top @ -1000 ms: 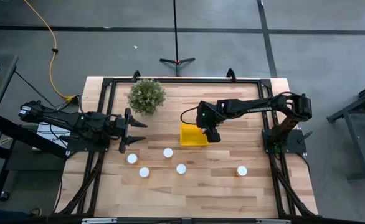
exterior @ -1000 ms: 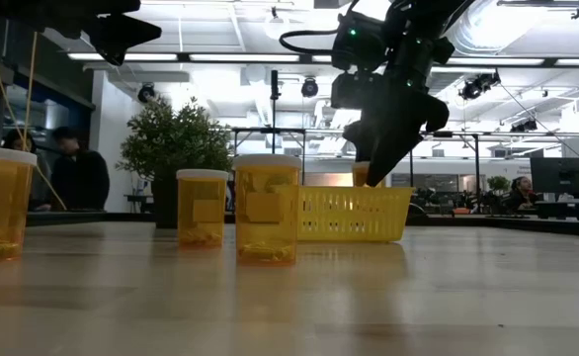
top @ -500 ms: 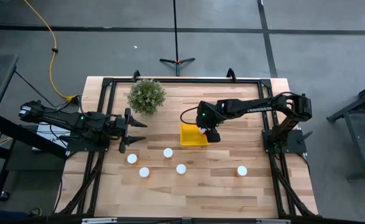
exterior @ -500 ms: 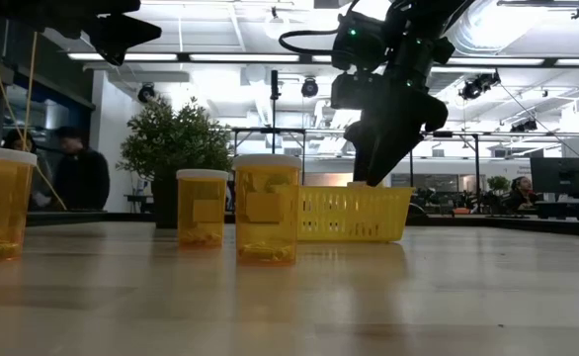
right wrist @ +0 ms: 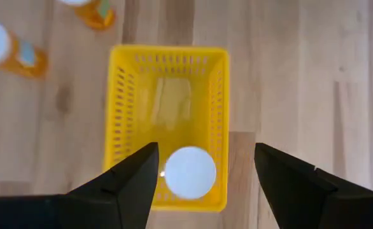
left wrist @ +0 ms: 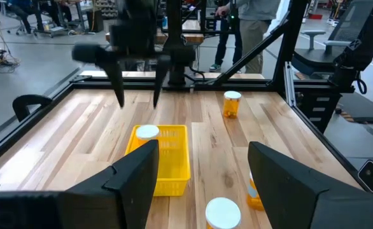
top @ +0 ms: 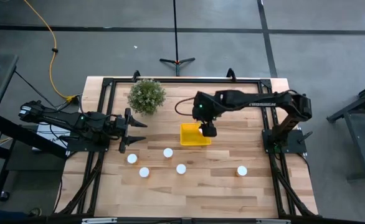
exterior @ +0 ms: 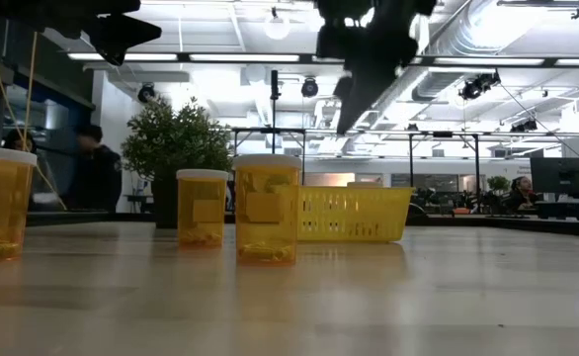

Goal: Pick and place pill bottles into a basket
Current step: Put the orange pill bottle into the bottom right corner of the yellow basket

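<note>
Right gripper (top: 208, 130) is hanging open over the basket (top: 190, 140), one bottle (right wrist: 189, 172) inside; nearest bottle (top: 168, 152) is standing upright beside the basket, toward the open left gripper (top: 132, 132).

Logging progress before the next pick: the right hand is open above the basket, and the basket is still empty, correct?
Not empty. The right wrist view shows one pill bottle standing inside the basket. The rest holds: the right hand is open above it.
</note>
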